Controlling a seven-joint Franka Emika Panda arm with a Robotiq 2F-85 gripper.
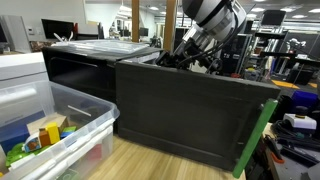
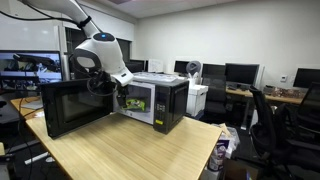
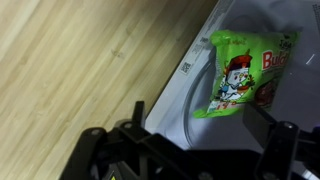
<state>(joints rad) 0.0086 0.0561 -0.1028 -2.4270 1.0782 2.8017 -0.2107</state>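
Jaws: spread, empty, dim | green snack bag [image 3: 240,75]: right part hidden | microwave door [image 2: 75,108]: open

Bright green snack bag [image 3: 245,72], printed with a white-and-red cartoon figure and red lettering, against the pale grey interior of a black microwave [image 2: 160,100]. Its dark door [image 1: 190,110] carries a green strip [image 1: 255,135] along 1 edge. Black gripper [image 3: 185,150], white arm [image 2: 98,50], light wood-grain table [image 3: 80,60]. The translucent white bin [image 1: 85,115] shows yellow, green and blue contents.
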